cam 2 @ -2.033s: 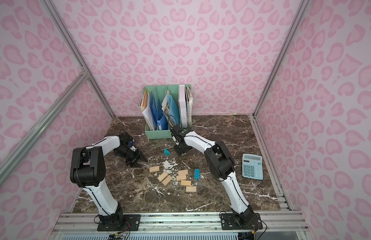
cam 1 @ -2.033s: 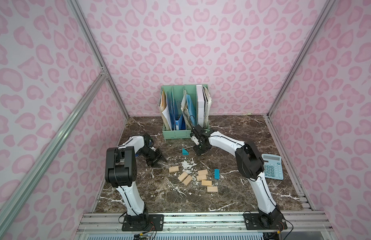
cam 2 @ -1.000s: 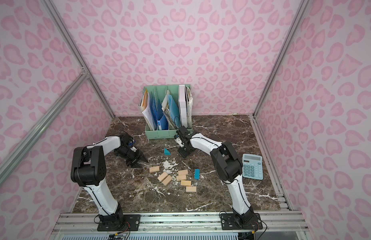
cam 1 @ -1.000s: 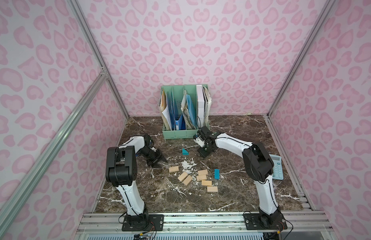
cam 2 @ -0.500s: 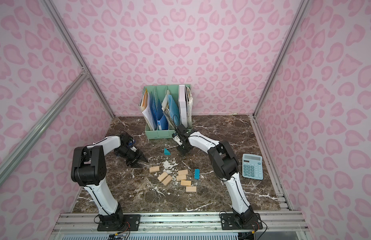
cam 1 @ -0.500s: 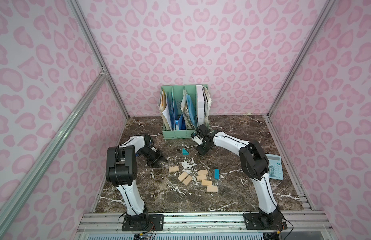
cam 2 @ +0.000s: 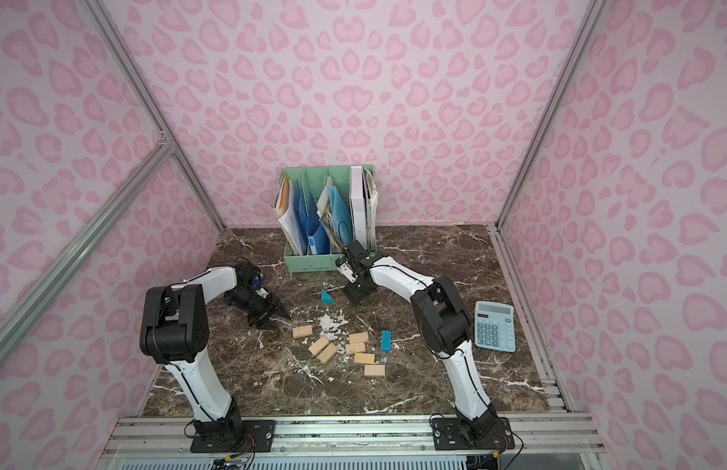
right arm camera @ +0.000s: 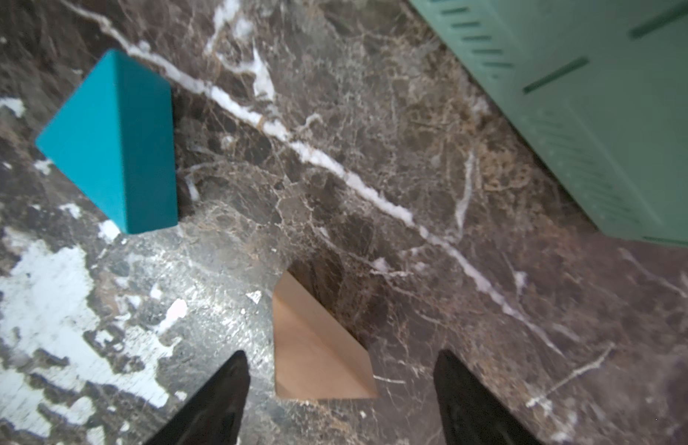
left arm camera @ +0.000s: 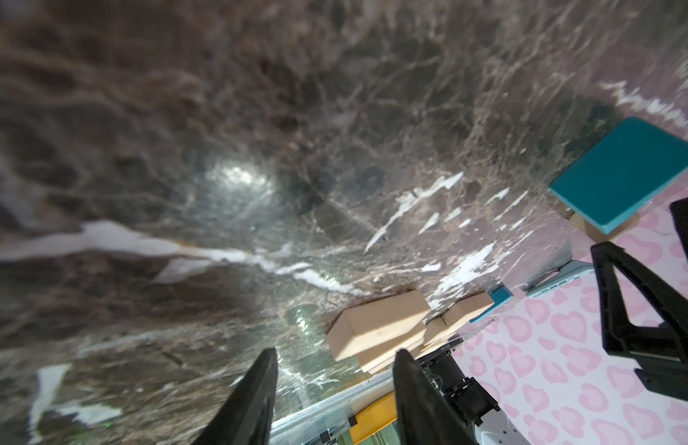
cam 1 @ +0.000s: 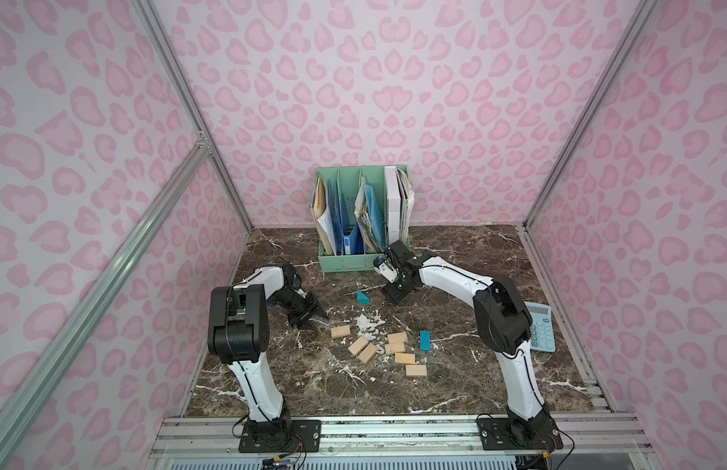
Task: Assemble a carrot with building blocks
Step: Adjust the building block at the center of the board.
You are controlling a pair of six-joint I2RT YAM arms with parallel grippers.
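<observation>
1. Since a second ago the right gripper (right arm camera: 342, 360) has spread its jaws wide. Its wrist has barely shifted in front of the green file organizer (cam 1: 345, 260). I see the blocks and the left arm where they were.
2. I find the tan triangle (right arm camera: 315, 346) lying flat on the marble table (cam 1: 435, 390), just in front of the organizer's front wall. It sits between the right gripper's open fingers, clear of both, so nothing is held. In both top views the gripper hides it.
3. The teal triangle (cam 1: 362, 298) is also near the organizer's front, just beside the right gripper on the left-arm side. It is apart from the tan triangle.
4. Farther out from the organizer, past a patch of white crumbs (cam 1: 370, 321), I count seven tan rectangular blocks (cam 1: 405, 358). They lie loose, a few pairs touching side by side, not joined into any figure.
5. The teal rectangle (cam 1: 424, 341) lies at the right edge of that scatter, apart from it. Its long axis points roughly toward the organizer.
6. The left gripper (cam 1: 316, 321) sits low over the table, out front and to the left of the organizer. Its fingers are partly apart and empty, with the tips near the closest tan block but not touching it.
7. The calculator (cam 1: 539, 327) lies well off to the organizer's right, beside the right arm's elbow.
</observation>
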